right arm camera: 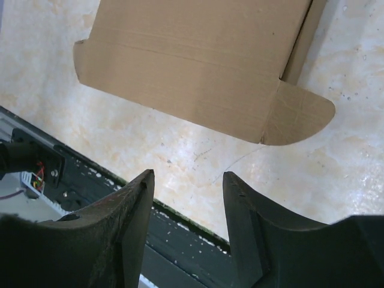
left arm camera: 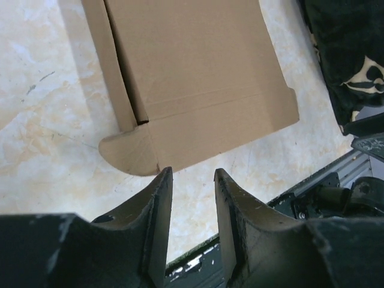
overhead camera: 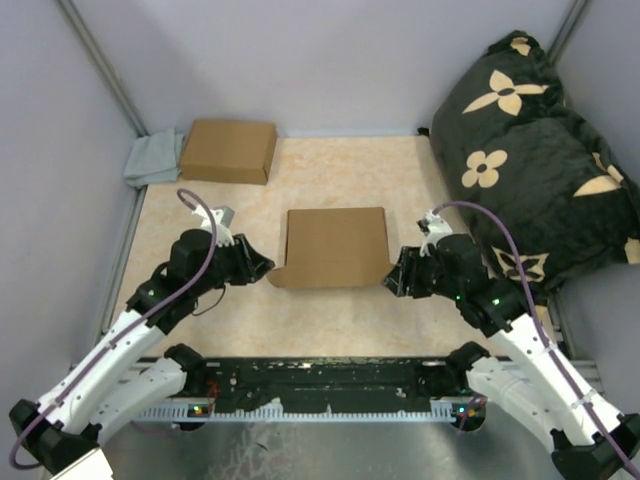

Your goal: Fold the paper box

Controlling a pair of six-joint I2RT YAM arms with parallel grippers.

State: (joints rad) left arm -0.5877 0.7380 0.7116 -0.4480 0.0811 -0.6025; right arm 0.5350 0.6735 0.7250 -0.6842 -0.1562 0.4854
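The paper box (overhead camera: 335,246) lies mid-table, brown cardboard, partly folded, with a rounded tab sticking out at each near corner. In the left wrist view the box (left arm camera: 198,78) fills the upper half, its rounded tab just beyond my fingertips. My left gripper (overhead camera: 262,268) sits at the box's near left corner, open, with nothing between its fingers (left arm camera: 191,174). My right gripper (overhead camera: 392,283) sits at the near right corner, also open and empty (right arm camera: 187,175). From the right wrist the box (right arm camera: 198,66) shows its near flap and rounded tab, a short way beyond the fingertips.
A second flat brown carton (overhead camera: 229,151) lies at the back left beside a grey cloth (overhead camera: 152,160). A black cushion with tan flowers (overhead camera: 540,150) fills the right side. The black rail (overhead camera: 320,380) runs along the near table edge.
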